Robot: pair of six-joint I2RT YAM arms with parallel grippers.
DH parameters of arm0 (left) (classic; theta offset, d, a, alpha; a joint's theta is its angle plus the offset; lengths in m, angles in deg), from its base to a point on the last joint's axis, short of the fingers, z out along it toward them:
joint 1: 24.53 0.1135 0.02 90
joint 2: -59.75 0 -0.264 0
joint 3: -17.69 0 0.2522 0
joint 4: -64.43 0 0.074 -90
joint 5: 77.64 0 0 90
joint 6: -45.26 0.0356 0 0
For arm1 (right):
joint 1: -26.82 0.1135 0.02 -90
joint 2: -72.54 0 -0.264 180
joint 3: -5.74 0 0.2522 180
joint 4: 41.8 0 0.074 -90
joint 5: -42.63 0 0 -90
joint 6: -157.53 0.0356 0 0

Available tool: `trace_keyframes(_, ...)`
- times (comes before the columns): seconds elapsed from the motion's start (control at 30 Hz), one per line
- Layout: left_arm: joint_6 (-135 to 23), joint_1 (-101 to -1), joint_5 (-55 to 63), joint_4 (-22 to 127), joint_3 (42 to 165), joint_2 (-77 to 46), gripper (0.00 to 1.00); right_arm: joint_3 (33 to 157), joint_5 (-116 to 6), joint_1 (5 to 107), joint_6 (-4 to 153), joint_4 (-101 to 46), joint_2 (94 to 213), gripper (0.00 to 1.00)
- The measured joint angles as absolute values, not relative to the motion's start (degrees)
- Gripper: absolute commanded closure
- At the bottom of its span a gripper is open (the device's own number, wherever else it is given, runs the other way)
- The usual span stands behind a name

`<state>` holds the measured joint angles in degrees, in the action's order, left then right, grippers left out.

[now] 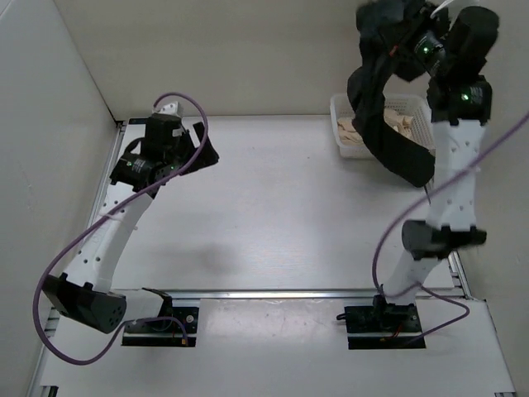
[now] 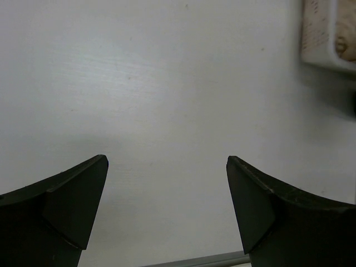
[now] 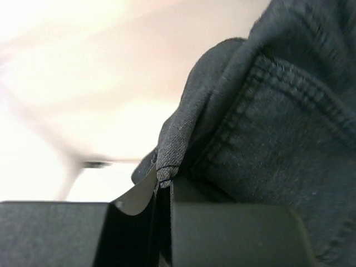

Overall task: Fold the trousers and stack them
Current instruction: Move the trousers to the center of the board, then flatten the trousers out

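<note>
The black trousers [image 1: 387, 124] hang in the air at the far right, over the white basket. My right gripper [image 1: 402, 41] is raised high there and is shut on the trousers' fabric. In the right wrist view the dark stitched cloth [image 3: 267, 122] fills the right side and a fold of it is pinched between my closed jaws [image 3: 164, 186]. My left gripper [image 1: 207, 149] is open and empty, well above the table, left of the middle. The left wrist view shows its two fingertips [image 2: 167, 167] wide apart over bare table.
A white slatted basket [image 1: 343, 145] with beige cloth in it stands at the far right of the table; a corner of it shows in the left wrist view [image 2: 328, 39]. White walls [image 1: 50, 124] close the left and far sides. A metal rail [image 1: 273, 292] crosses near the arm bases.
</note>
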<state>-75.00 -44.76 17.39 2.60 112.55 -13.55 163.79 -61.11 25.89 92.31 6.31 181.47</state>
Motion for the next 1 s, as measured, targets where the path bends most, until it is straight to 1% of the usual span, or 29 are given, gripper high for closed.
trace_keyframes(0.1, -75.42, -44.43, 18.16, -0.55, 121.12, -14.92, 0.0, 162.57, -63.04, 32.91, 91.02, 3.3, 169.14, 1.0)
trace_keyframes(0.2, -75.74, -42.57, 19.08, -4.81, 129.36, -16.17, 0.0, 159.38, -64.83, 39.16, 89.84, 2.2, 159.39, 1.0)
trace_keyframes(0.3, -75.85, -38.09, 20.04, -8.03, 137.03, -16.63, 0.0, 149.93, -64.06, 44.91, 88.81, -0.16, 151.48, 1.0)
trace_keyframes(0.33, -75.87, -36.56, 20.39, -9.16, 139.09, -16.48, 0.0, 144.29, -63.14, 47.53, 88.26, -0.38, 149.08, 0.95)
trace_keyframes(0.37, -75.85, -35.36, 20.8, -9.62, 140.44, -16.04, 0.0, 141.45, -62.73, 48.62, 88.09, -0.09, 148.38, 0.85)
trace_keyframes(0.4, -75.83, -34.31, 20.91, -9.95, 141.21, -15.3, 0.0, 135.27, -61.64, 50.17, 88.16, -0.92, 147.59, 0.72)
trace_keyframes(0.43, -75.77, -33.63, 20.96, -10.54, 141.71, -14.4, 0.0, 130.52, -60.74, 50.92, 88.35, -1.12, 147.5, 0.36)
trace_keyframes(0.47, -75.63, -33.19, 20.96, -11.02, 141.88, -13.28, 0.0, 125.08, -59.3, 51.33, 88.61, -0.81, 148.27, 0.22)
trace_keyframes(0.53, -75.31, -33.0, 20.72, -11.31, 141.16, -11.45, 0.0, 116.54, -56.3, 51.2, 88.77, 0.43, 152.22, 0.1)
trace_keyframes(0.57, -75.13, -33.0, 20.43, -11.39, 140.2, -10.49, 0.0, 113.89, -54.84, 51.0, 88.79, 2.14, 155.17, 0.09)
trace_keyframes(0.6, -74.89, -33.0, 19.95, -11.26, 138.69, -9.7, 0.0, 112.03, -53.42, 50.59, 88.96, 5.0, 158.85, 0.09)
trace_keyframes(0.63, -74.69, -32.98, 19.29, -11.09, 136.97, -9.13, 0.03, 110.81, -51.69, 50.22, 89.2, 8.15, 162.36, 0.09)
trace_keyframes(0.67, -74.52, -32.98, 18.49, -10.1, 134.21, -8.39, 0.13, 109.89, -49.86, 49.95, 89.4, 10.92, 165.05, 0.21)
trace_keyframes(0.7, -74.56, -33.13, 17.44, -9.73, 130.52, -8.02, 0.2, 108.95, -48.06, 49.69, 89.36, 13.22, 166.45, 0.36)
trace_keyframes(0.73, -74.41, -33.46, 16.69, -9.29, 127.87, -8.06, 0.33, 107.79, -46.51, 49.45, 89.27, 14.92, 166.6, 0.71)
trace_keyframes(0.77, -74.43, -34.07, 15.47, -7.83, 123.59, -8.28, 0.44, 106.59, -44.98, 49.34, 89.47, 16.28, 165.56, 0.84)
trace_keyframes(0.8, -74.41, -34.55, 14.31, -7.04, 119.92, -8.89, 0.58, 105.45, -44.04, 49.36, 89.51, 16.52, 163.74, 0.92)
trace_keyframes(0.83, -74.89, -35.2, 12.76, -5.93, 116.66, -9.98, 0.61, 104.01, -43.23, 49.41, 89.36, 16.43, 160.97, 0.94)
trace_keyframes(0.87, -75.37, -35.88, 11.19, -4.53, 112.94, -11.6, 0.61, 103.03, -42.75, 49.5, 89.38, 16.65, 158.28, 0.94)
trace_keyframes(0.9, -75.77, -36.6, 9.74, -3.5, 109.62, -13.66, 0.56, 101.94, -42.4, 49.8, 89.27, 16.41, 155.02, 0.77)
trace_keyframes(0.93, -75.9, -37.17, 8.83, -2.93, 107.74, -15.65, 0.34, 101.13, -42.16, 50.06, 89.27, 16.39, 152.03, 0.63)
trace_keyframes(0.97, -75.9, -37.78, 8.17, -2.63, 106.74, -18.2, 0.23, 100.58, -42.14, 50.46, 89.01, 16.37, 150.08, 0.37)
trace_keyframes(1.0, -76.36, -38.31, 7.51, -2.26, 106.72, -21.42, 0.13, 99.88, -41.9, 51.16, 88.77, 16.26, 148.29, 0.23)
